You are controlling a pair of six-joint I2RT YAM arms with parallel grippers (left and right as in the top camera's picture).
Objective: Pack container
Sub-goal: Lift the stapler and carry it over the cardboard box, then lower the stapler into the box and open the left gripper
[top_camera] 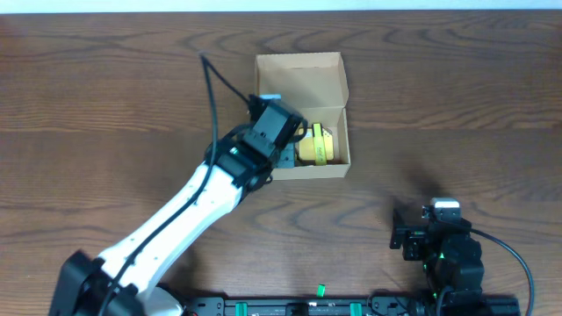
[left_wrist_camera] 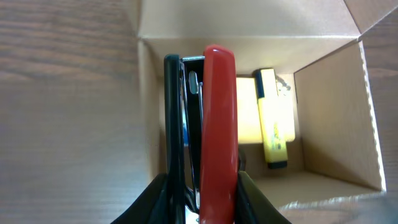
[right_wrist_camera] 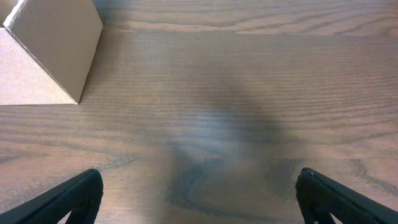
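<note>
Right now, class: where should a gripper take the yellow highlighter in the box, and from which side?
Probably mid-barrel of the highlighter, coming straight down from above, jaws across its narrow width. It lies flat inside the box, whose walls block any sideways approach.

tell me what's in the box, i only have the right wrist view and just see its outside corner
Observer: A yellow highlighter lies on top of a yellow object in the container, near its right wall.
Operator: anything going in right now
Observer: Yes. The left gripper is shut on a red and black stapler and holds it above the container, just left of the highlighter.
Operator: lid in the way
Observer: No. The overhead view shows the flap lid open, on the side of the container away from the arms.
</note>
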